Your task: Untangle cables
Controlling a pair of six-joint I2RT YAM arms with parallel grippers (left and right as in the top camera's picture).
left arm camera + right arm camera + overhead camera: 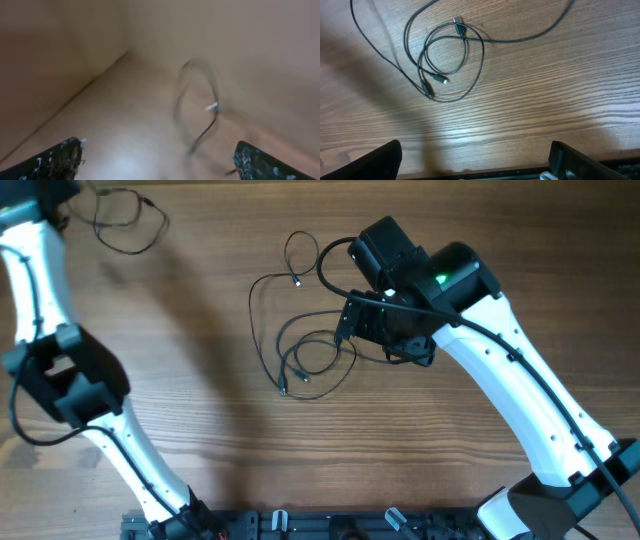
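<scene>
— When seen from above, largest first?
— Wooden table (300, 470), filling the whole view. Next the right arm (520, 370), white, slanting in from the lower right corner to the middle. Then the left arm (30, 280), rising along the left edge towards the top corner.
— And the cables?
— Cables (305, 355) in a loose tangle of thin black loops, flat on the wood near the middle, just left of the right arm's black head. A single cable (130, 220) well apart from them, looped in the top left corner beside the left arm.
— Hands?
— Right gripper (475, 147): fingers (375, 162) spread wide at the bottom corners of its wrist view, gripping nothing, hovering short of the tangle. Left gripper (157, 147): likewise spread wide and holding nothing. Picture badly blurred there, with a thin loop and a pale tip ahead of it, not between the fingers.
— Smallest?
— Plug ends (458, 21): one silver at the top of the coil, one inside the loops, one at the lower left of them.
</scene>
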